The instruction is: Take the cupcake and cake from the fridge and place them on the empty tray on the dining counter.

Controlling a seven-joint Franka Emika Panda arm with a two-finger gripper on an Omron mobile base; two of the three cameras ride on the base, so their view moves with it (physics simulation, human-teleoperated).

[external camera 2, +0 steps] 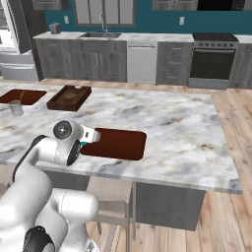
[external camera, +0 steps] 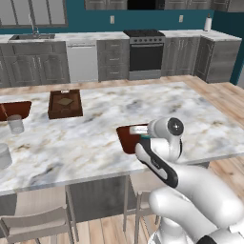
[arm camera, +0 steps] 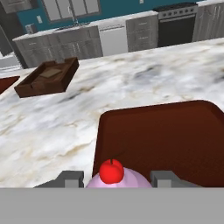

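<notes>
Right between the two finger tips sits the cupcake [arm camera: 114,176] — pink frosting with a red cherry on top, seen at the bottom of the hand view. The gripper [arm camera: 116,178] is pinching it, one dark tip at each side of the frosting. In the right base view a sliver of teal wrapper shows just under the hand at the tray's left end.

Just ahead of the cupcake lies the tray [arm camera: 166,135], flat, dark reddish-brown, with a low rim and a bare floor. It rests on the dining counter [external camera: 157,102], near the edge closest to the robot, and the gripper [external camera 2: 87,140] hangs over its near end.

Farther along the marble top stands a deeper brown box-like tray [external camera: 65,103] with raised walls, well apart from the flat one. Beyond that, at the far left end, lies another flat reddish tray [external camera: 16,109] with a clear glass [external camera: 15,124] just beside it.

Past the counter runs the wall of dark cabinets with a white dishwasher [external camera: 82,62] and a black oven [external camera: 145,55] — teal wall above.
</notes>
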